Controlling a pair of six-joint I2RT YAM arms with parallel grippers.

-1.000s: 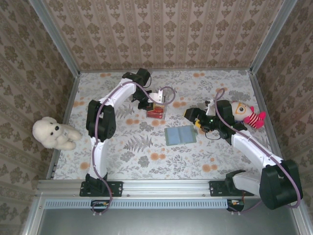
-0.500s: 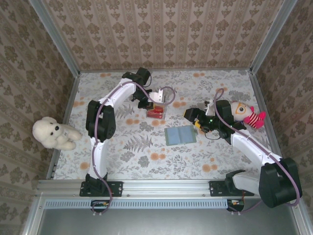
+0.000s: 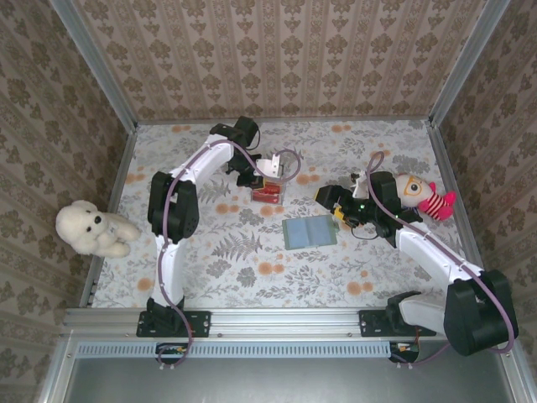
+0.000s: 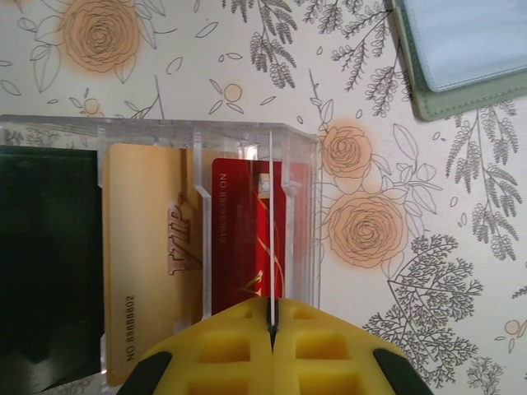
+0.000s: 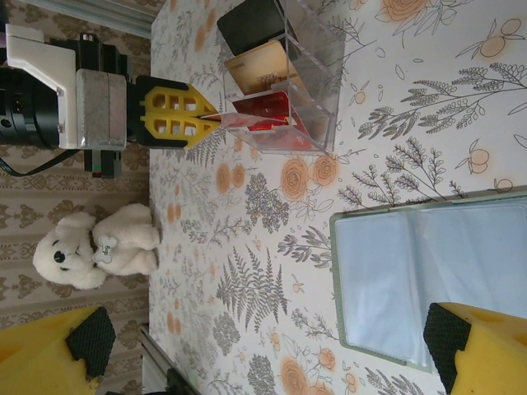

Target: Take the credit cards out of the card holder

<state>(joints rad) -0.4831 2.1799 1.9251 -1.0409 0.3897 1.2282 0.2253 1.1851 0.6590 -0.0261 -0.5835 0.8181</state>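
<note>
Seen from above, the card holder [image 3: 309, 231] lies at 7 o'clock of my wide-open, empty right gripper [image 3: 329, 204]; my left gripper [image 4: 272, 329] pinches a card [image 4: 271, 214].

A robot test cell in a lab, dressed up to look homely: a table [image 3: 252, 277] with a floral-printed top, boxed in on three sides by wallpapered panels [image 3: 285, 59] set in bare aluminium posts [image 3: 92, 63]; a left arm [image 3: 172, 218] and a right arm [image 3: 436, 260] bolted to a metal rail [image 3: 277, 320] along the table's near edge; a plush dog [image 3: 92, 228] by its left edge; a doll [image 3: 424, 197] by its right edge.
</note>
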